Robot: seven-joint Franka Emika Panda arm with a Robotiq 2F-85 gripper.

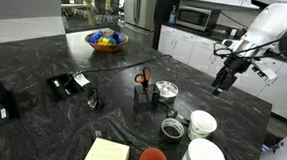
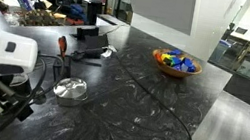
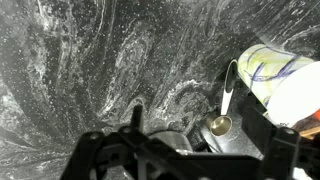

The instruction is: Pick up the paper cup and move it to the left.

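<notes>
One small patterned white paper cup (image 1: 202, 124) stands on the black marbled countertop (image 1: 45, 59), just beside a larger white round container (image 1: 207, 157). My black gripper (image 1: 220, 87) hangs above it & farther from cam, not touching; jaws are spread

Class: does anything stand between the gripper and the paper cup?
Nothing visible does. In an exterior view the gripper hangs in the air above the counter; the paper cup stands open-topped below it in the picture, a dark pot close beside it.
</notes>
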